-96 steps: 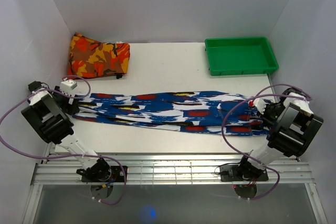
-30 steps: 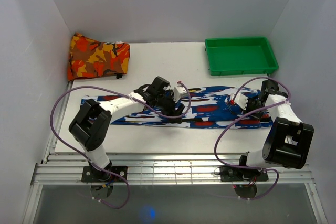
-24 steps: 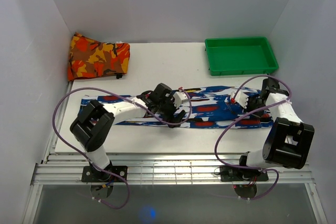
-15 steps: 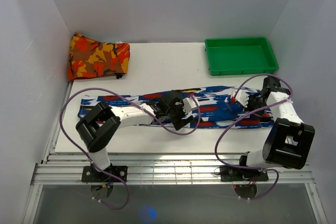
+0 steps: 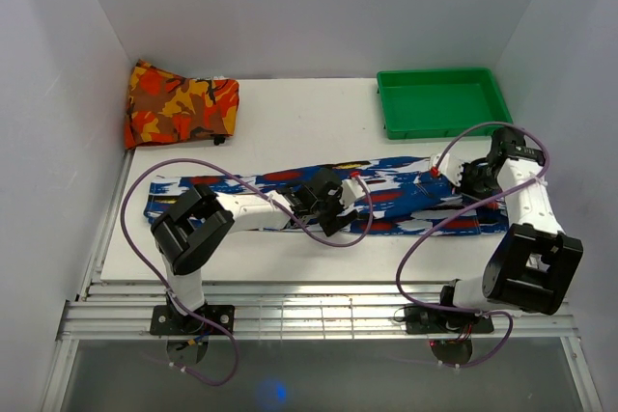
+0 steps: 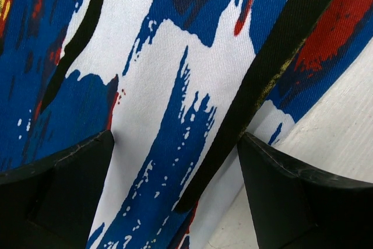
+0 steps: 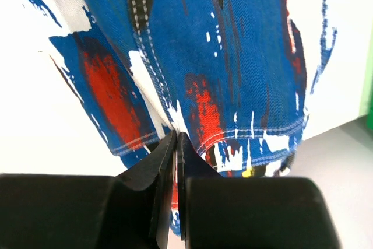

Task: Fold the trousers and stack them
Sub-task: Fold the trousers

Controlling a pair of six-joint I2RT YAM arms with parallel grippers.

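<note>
Trousers [image 5: 396, 202] lie stretched across the table's [image 5: 290, 123] middle, seemingly folded leg on leg only. Cross folds and stacking are left. Your left gripper [image 5: 328, 206] rests spread wide on them; your right gripper [image 7: 176, 141] pinches their hem.

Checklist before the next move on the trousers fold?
1. Left gripper open: ok.
2. Left fingers clear of cloth: ok, the trousers lie flat between them, not pinched.
3. Right gripper shut on the trousers' edge: ok, cloth shows in the slit.
4. Trousers folded short: not ok, they lie stretched long across the table.
5. Purple cable clear of the trousers: cannot tell, it loops over them.
6. Orange patterned cloth clear of both arms: ok.
</note>
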